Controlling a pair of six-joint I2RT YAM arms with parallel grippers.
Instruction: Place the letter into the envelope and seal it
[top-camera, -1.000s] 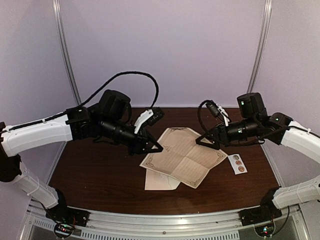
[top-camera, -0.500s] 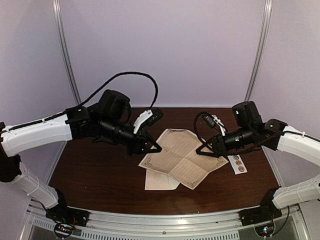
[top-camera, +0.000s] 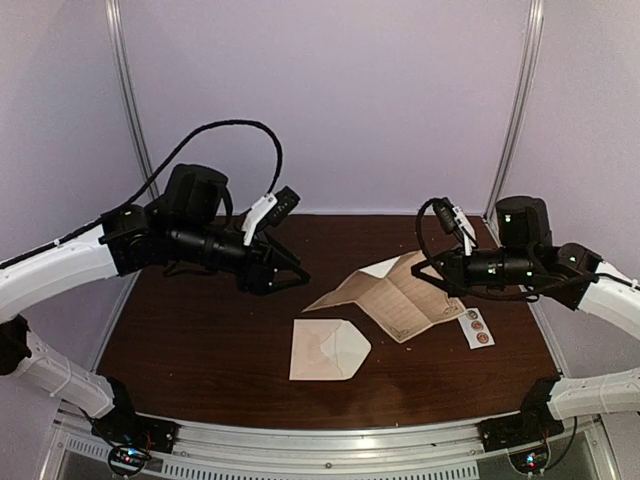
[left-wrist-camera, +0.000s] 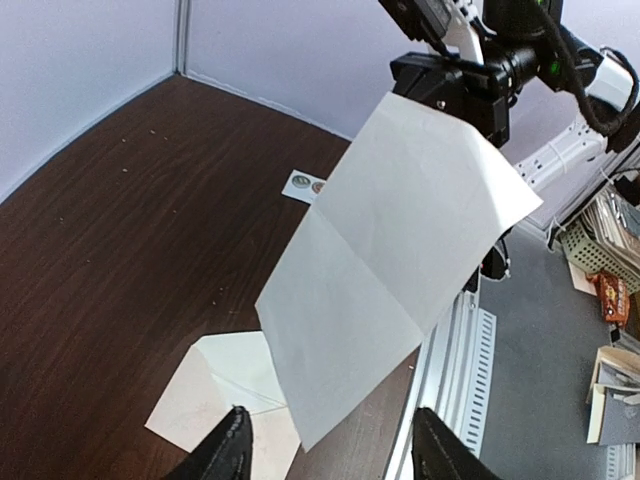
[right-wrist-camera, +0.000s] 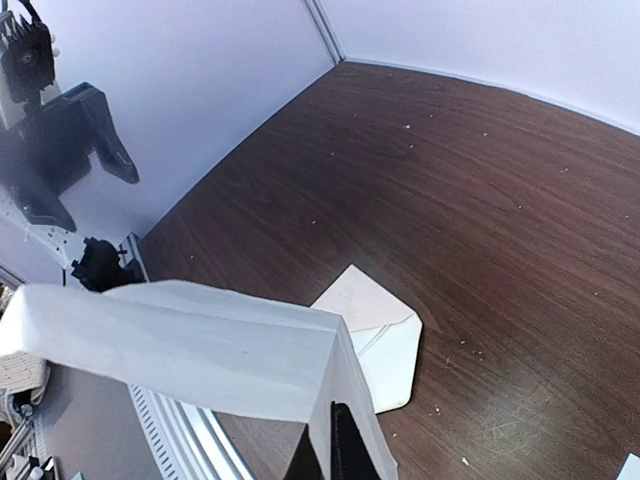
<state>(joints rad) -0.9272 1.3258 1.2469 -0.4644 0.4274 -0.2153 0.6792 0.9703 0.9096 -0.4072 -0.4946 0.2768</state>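
Note:
The letter (top-camera: 392, 297), a creased off-white sheet, hangs tilted above the table's right half. My right gripper (top-camera: 432, 270) is shut on its far right edge, and the sheet drapes over the pinched jaws (right-wrist-camera: 330, 450) in the right wrist view. The envelope (top-camera: 326, 350), tan with its triangular flap open to the right, lies flat at front centre, uncovered. My left gripper (top-camera: 297, 272) is open, left of the letter and apart from it. In the left wrist view the letter (left-wrist-camera: 400, 240) hangs ahead of the spread fingers (left-wrist-camera: 232, 445), over the envelope (left-wrist-camera: 225, 385).
A white sticker strip (top-camera: 476, 327) with round stickers lies by the table's right edge, just right of the letter. The metal rail (top-camera: 320, 440) runs along the near edge. Purple walls close in the back and sides.
The right gripper shut on the letter and lifted it to the right, baring the envelope. The left gripper opened, let the letter go and drew back to the left.

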